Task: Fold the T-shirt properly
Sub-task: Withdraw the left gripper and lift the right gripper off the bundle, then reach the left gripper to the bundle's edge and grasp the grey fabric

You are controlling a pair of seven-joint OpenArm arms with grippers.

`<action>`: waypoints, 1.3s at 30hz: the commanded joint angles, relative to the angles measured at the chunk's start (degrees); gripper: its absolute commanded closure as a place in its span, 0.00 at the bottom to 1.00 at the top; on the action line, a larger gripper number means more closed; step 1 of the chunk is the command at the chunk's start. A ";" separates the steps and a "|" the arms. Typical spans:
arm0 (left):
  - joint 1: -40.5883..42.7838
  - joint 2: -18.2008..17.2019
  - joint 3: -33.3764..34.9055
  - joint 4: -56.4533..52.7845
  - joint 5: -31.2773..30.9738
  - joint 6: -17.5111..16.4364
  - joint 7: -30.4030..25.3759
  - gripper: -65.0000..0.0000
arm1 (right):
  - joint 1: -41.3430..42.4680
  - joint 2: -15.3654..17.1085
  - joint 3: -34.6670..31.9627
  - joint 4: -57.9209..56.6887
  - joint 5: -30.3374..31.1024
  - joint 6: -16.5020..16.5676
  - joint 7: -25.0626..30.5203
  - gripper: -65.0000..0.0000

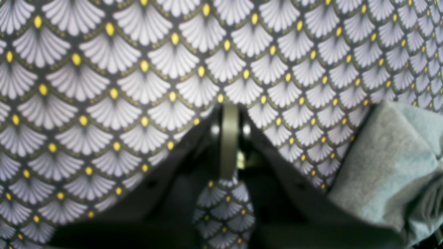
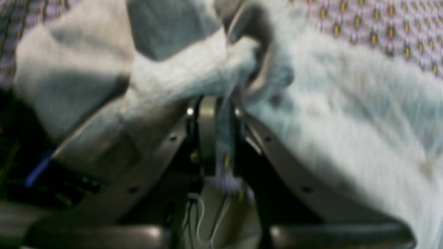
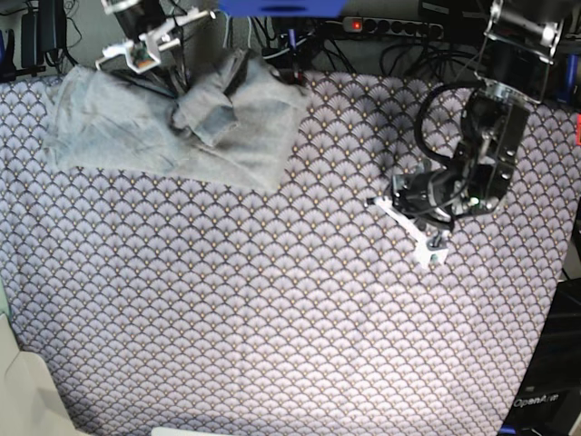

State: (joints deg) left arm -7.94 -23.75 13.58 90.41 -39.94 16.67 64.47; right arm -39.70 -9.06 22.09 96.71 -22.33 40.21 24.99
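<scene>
The light grey T-shirt (image 3: 245,136) lies crumpled at the far left of the table, with a bunched ridge raised in its middle. My right gripper (image 3: 182,88) comes down from the back edge onto that ridge. In the right wrist view the right gripper (image 2: 238,83) is shut on a gathered fold of the T-shirt (image 2: 346,114), and both fingers show in front of the fabric. My left gripper (image 3: 434,252) is at the right of the table, well away from the shirt, with its tip well above the cloth. Seen from the left wrist, the left gripper (image 1: 229,107) is shut with nothing visible between the fingers.
The purple-grey fan-scale cloth (image 3: 272,300) covers the whole table. Cables and a power strip (image 3: 381,25) run along the back edge. A soft grey piece (image 1: 391,166) shows at the right of the left wrist view; I cannot tell what it is.
</scene>
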 commanded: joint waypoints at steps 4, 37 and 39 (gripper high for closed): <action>-1.07 -0.30 -0.44 0.97 -0.19 -0.18 -0.42 1.00 | 2.56 0.06 -0.06 0.92 0.48 -0.21 1.34 0.93; -6.16 8.32 7.73 5.37 -4.06 -36.75 3.45 0.61 | 20.93 5.76 18.92 -1.45 0.57 -0.21 -13.70 0.71; -6.16 8.41 5.36 2.47 -6.87 -41.41 3.45 0.61 | 20.93 5.76 18.92 -1.80 0.57 -0.21 -13.70 0.71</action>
State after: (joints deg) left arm -12.91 -15.09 19.55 92.20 -46.50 -25.10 68.97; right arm -18.94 -3.84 40.82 93.84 -22.63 40.25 9.56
